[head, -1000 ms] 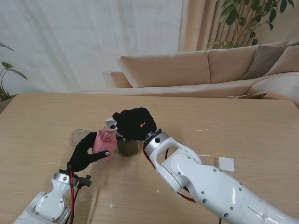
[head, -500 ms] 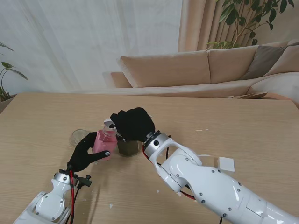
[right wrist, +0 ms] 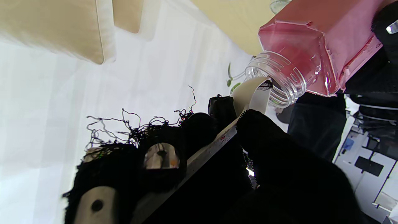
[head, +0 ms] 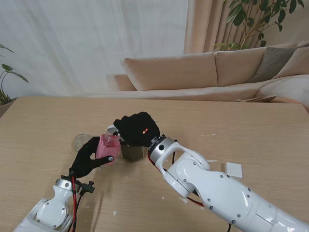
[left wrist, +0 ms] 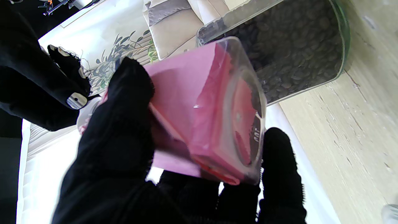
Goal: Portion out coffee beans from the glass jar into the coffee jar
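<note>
Transfer step underway. Left hand (head: 89, 158) clamped on tilted pink coffee jar (head: 108, 146), just beside glass jar (head: 132, 152) of beans. Right hand (head: 137, 128) over glass jar, gripping white scoop (right wrist: 253, 93) with tip at coffee jar mouth. Next: tip scoop in, hold alignment.

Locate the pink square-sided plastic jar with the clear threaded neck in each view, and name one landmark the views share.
Stand view: pink square-sided plastic jar, left of centre, held by the left hand.
Left wrist view: the jar's base, centre, between black fingers.
Right wrist view: neck and shoulder, upper right corner.
Shared landmark: the white scoop at the jar's mouth, held by the right hand.
</note>
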